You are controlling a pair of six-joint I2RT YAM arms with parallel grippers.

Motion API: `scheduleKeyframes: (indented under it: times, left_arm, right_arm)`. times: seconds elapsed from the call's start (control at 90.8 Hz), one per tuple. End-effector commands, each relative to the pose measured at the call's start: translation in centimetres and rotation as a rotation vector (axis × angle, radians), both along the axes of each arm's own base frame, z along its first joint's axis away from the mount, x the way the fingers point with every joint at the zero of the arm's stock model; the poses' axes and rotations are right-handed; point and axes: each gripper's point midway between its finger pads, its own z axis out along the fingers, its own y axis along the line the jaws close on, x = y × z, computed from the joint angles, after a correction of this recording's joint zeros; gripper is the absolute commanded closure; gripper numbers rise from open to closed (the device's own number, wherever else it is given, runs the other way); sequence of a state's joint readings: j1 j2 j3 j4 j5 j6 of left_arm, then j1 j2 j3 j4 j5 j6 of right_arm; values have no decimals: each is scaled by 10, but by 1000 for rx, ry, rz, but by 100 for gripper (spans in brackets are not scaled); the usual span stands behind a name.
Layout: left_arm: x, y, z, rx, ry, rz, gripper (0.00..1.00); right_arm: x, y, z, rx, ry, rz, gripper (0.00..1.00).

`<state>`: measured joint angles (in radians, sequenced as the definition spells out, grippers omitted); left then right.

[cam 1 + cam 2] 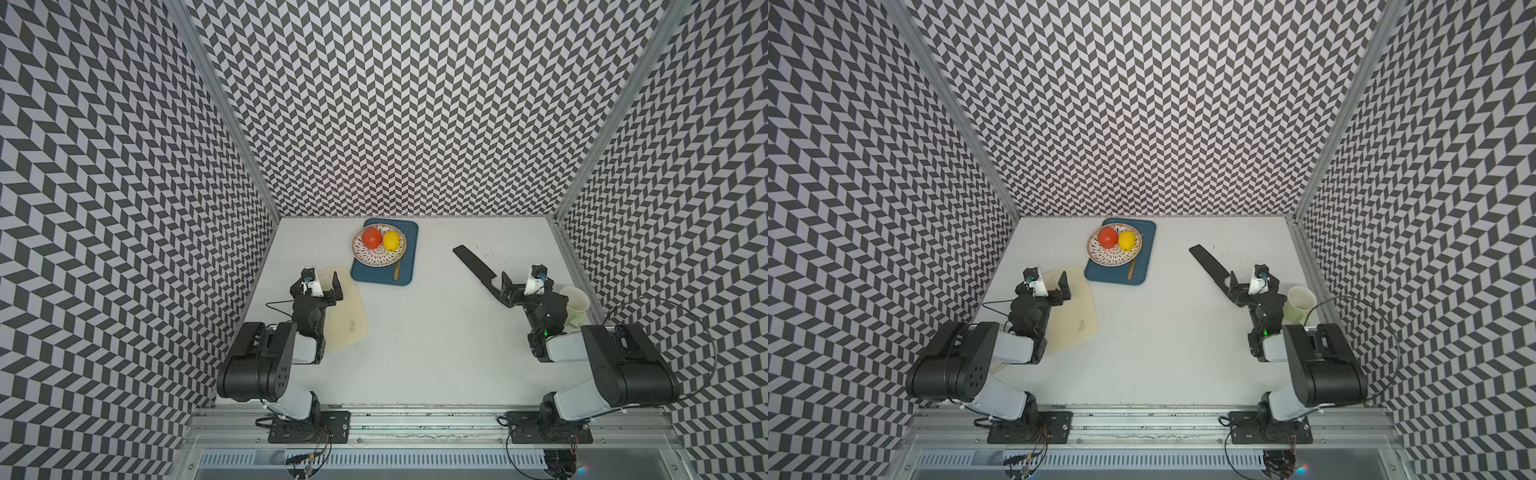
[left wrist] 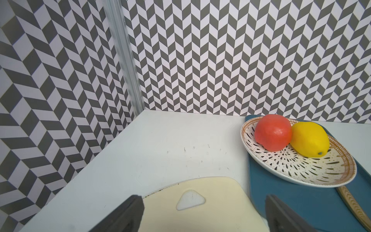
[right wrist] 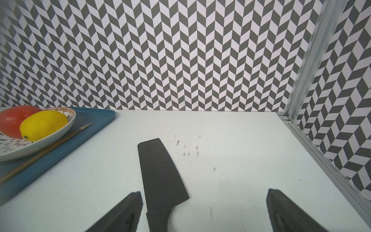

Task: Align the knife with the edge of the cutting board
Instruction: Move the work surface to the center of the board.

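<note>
We found the knife [image 1: 473, 266] lying flat and slantwise on the right side of the table [image 1: 415, 340]. It was well apart from the cutting board [image 1: 347, 316], which lay on the left side beneath the left gripper [image 2: 203, 200]. Our right gripper [image 3: 203, 200] stood over the handle with its jaws spread wide and nothing in them. The left one stood equally wide and empty above the board's end with the triangular hole. We judged the step in hand to be the grasp of the handle. In the right wrist view the handle sat close against one finger [image 3: 128, 213] rather than midway. So we reckoned the gripper should be centred across it before closing, lest that finger shove the knife round. The handle was slim and lay flat, so the fingertips would need to reach right down to the surface, gripping close behind the blade, where we guessed the weight sat. For the carry we thought it wise to lift clear and pass in front of the blue tray [image 1: 405, 279]. Then we would lay the knife parallel to, and just beside, the board's long edge.
</note>
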<state>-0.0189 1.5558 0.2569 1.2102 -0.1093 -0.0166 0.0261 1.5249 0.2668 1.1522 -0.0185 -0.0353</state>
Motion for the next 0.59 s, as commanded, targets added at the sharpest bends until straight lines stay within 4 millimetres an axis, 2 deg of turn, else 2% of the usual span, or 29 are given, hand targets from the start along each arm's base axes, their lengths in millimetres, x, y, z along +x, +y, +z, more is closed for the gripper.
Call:
scheduleKeyframes:
  times: [0.0, 0.584]
  left_arm:
    - [3, -2, 9, 10, -26, -18, 0]
    - [3, -2, 9, 8, -25, -24, 0]
  right_arm:
    - [4, 0, 13, 8, -46, -5, 0]
    - [5, 0, 13, 11, -45, -4, 0]
